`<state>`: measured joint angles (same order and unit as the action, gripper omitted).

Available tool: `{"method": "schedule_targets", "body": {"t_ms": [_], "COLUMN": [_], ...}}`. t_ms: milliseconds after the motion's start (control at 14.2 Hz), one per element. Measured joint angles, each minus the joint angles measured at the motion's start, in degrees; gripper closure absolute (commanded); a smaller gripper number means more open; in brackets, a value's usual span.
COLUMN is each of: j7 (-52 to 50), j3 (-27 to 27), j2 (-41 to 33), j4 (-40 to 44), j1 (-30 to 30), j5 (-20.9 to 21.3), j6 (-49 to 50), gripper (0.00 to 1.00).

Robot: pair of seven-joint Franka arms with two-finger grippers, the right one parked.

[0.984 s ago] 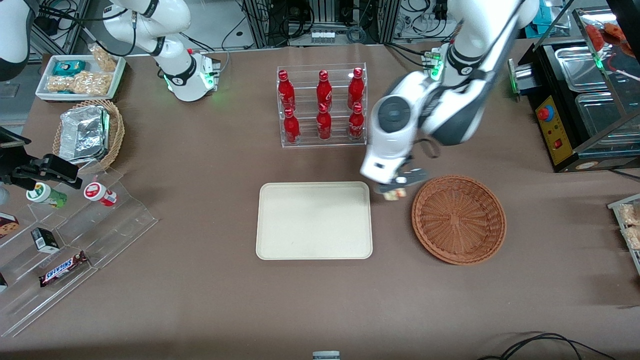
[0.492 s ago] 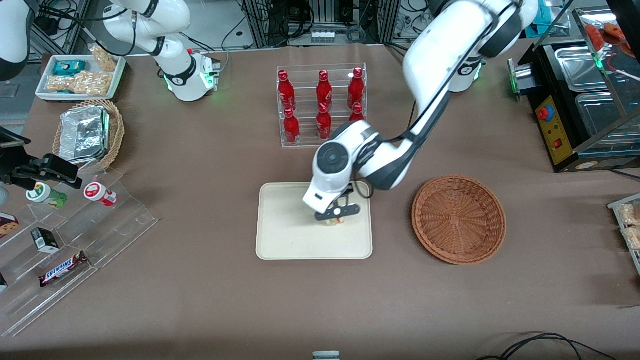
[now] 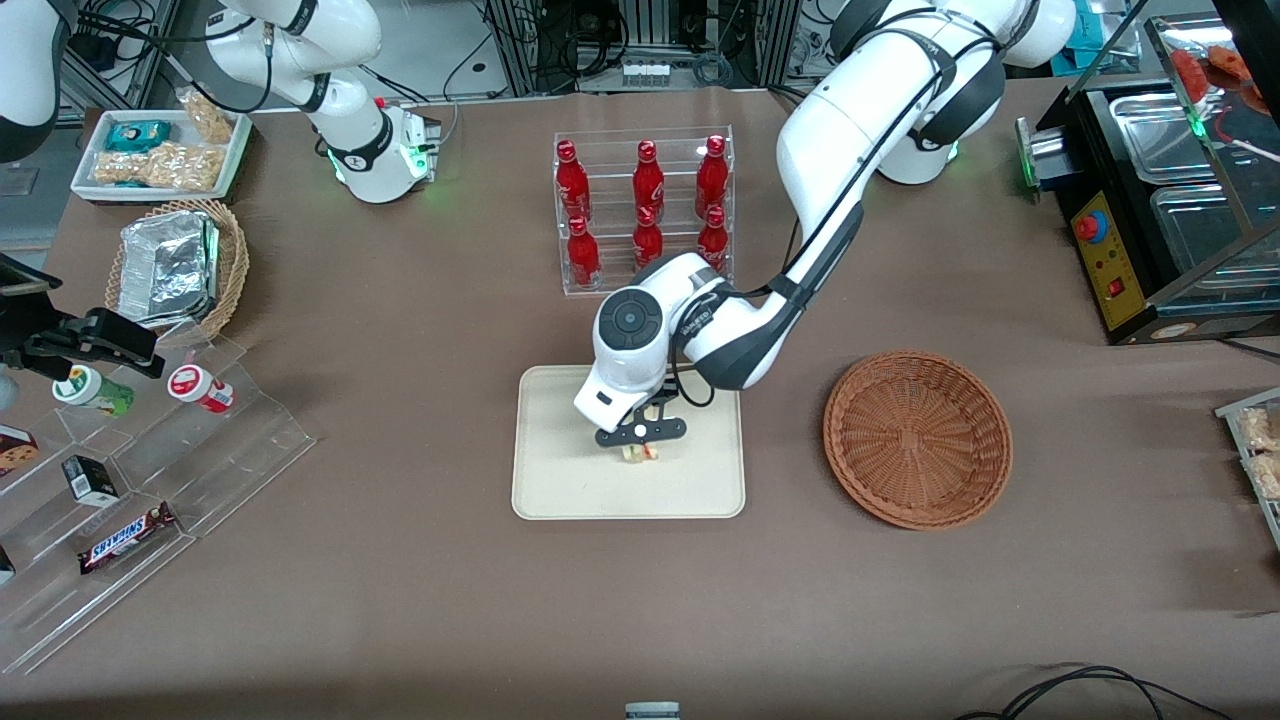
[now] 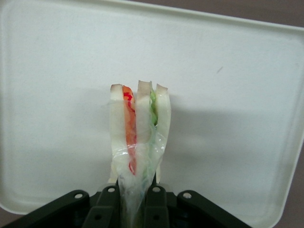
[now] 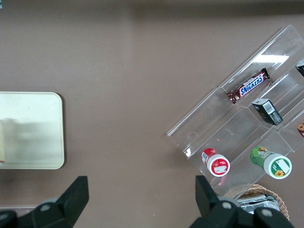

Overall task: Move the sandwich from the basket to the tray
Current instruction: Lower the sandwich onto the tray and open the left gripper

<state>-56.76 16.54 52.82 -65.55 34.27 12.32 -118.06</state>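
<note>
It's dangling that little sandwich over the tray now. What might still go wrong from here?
Two things, I'd guess. The gripper pinches the sandwich by its loose plastic wrap, so the wrap may cling to a finger on release. The wedge hangs narrow and upright over the tray, so it may topple when set down. The basket is out of the way.

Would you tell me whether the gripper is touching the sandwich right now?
Touching. The left wrist view shows the gripper over the tray, its fingers closed against the wrapped end of the sandwich.
</note>
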Motion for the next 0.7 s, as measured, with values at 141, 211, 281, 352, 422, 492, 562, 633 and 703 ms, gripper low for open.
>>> {"method": "schedule_targets", "body": {"t_ms": [141, 211, 281, 352, 422, 492, 562, 633, 703], "j7": [0.0, 0.0, 0.0, 0.0, 0.0, 0.0, 0.0, 0.0, 0.0], "j3": [-0.6, -0.7, -0.8, -0.9, -0.9, -1.0, -1.0, -1.0, -1.0], "j2": [0.1, 0.2, 0.3, 0.4, 0.4, 0.5, 0.6, 0.6, 0.6], "j4": [0.6, 0.7, 0.7, 0.7, 0.7, 0.7, 0.7, 0.7, 0.7], "j1": [1.0, 1.3, 1.3, 1.3, 1.3, 1.3, 1.3, 1.3, 1.3], "j5": [1.1, 1.2, 1.2, 1.2, 1.2, 1.2, 1.2, 1.2, 1.2], "j6": [-0.4, -0.7, -1.1, -1.4, -1.4, -1.4, -1.4, -1.5, -1.5], "gripper": [0.76, 0.76, 0.77, 0.77, 0.77, 0.75, 0.66, 0.43, 0.21]}}
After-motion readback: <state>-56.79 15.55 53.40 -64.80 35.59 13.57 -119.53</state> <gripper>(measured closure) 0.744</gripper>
